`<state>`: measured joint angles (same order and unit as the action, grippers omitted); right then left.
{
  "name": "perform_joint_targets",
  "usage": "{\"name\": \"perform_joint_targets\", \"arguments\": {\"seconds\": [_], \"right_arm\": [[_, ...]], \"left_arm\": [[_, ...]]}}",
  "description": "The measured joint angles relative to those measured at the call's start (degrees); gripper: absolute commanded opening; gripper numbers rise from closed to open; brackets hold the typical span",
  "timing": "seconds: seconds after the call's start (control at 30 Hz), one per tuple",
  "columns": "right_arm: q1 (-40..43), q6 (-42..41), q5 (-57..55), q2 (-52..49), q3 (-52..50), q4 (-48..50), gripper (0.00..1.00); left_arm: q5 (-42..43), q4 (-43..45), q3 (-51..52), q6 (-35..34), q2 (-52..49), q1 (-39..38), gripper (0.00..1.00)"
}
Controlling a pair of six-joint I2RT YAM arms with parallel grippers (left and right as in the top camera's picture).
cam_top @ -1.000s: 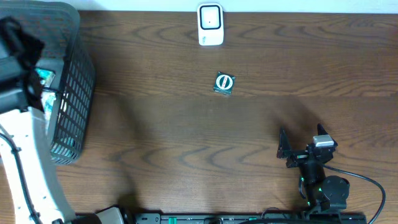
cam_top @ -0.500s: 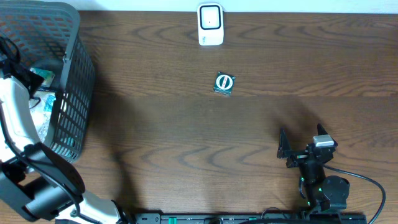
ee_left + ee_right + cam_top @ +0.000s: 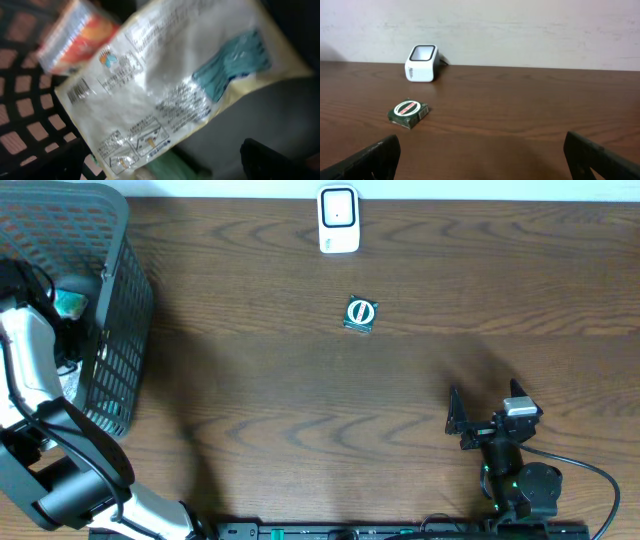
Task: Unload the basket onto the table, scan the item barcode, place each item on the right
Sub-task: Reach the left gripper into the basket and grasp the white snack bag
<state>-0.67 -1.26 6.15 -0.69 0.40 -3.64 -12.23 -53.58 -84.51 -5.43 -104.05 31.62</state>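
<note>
A white and silver packet [image 3: 165, 80] with teal print and a small barcode [image 3: 80, 92] lies in the basket, filling the left wrist view. My left gripper [image 3: 160, 170] hangs open just above it, with one dark finger at each lower corner and nothing between them. An orange packet [image 3: 70, 35] lies beside it. A small green box [image 3: 360, 314] with a round white label sits on the table, also in the right wrist view [image 3: 408, 113]. The white scanner [image 3: 338, 220] stands at the far edge. My right gripper [image 3: 485, 420] rests open near the front right, holding nothing.
The black mesh basket [image 3: 120, 330] stands at the table's left edge with my left arm [image 3: 25, 350] reaching into it. More packets lie under the white one. Brown wooden table [image 3: 300, 410] stretches between the basket and the right arm.
My left arm has swung and lowered into the basket, bringing its wrist down over the packets. The right arm, the green box and the scanner have not moved.
</note>
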Motion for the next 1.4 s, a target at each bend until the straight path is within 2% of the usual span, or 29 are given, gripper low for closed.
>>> {"name": "perform_joint_targets", "arguments": {"seconds": [0.13,0.5,0.8,0.87,0.9,0.93,1.07,1.1,1.2,1.23,1.4], "right_arm": [[0.0,0.0,0.0,0.0,0.0,0.0,0.99],[0.0,0.0,0.0,0.0,0.0,0.0,0.99],[0.0,0.0,0.0,0.0,0.0,0.0,0.99],[0.0,0.0,0.0,0.0,0.0,0.0,0.99],[0.0,0.0,0.0,0.0,0.0,0.0,0.99],[0.0,0.0,0.0,0.0,0.0,0.0,0.99],[0.0,0.0,0.0,0.0,0.0,0.0,0.99],[0.0,0.0,0.0,0.0,0.0,0.0,0.99],[0.0,0.0,0.0,0.0,0.0,0.0,0.99],[0.0,0.0,0.0,0.0,0.0,0.0,0.99],[0.0,0.0,0.0,0.0,0.0,0.0,0.99]], "left_arm": [[0.1,2.6,3.3,2.0,0.0,0.5,0.98],[0.1,17.4,11.8,11.0,-0.2,0.6,0.98],[-0.1,20.9,11.9,14.4,-4.2,0.6,0.99],[-0.9,21.6,11.5,14.7,-4.7,0.5,0.91],[-1.5,22.2,11.5,14.8,-5.0,0.5,0.79],[-2.1,22.6,11.5,15.0,-5.1,0.5,0.74],[-5.9,23.5,11.5,15.8,-5.7,0.5,0.67],[-6.6,23.5,11.5,15.8,-5.8,0.5,0.61],[-7.7,23.1,11.5,15.7,-5.8,0.5,0.15],[-8.5,22.8,11.5,16.0,-5.8,0.5,0.08],[-10.2,22.2,11.2,12.9,-3.8,0.5,0.07]]}}
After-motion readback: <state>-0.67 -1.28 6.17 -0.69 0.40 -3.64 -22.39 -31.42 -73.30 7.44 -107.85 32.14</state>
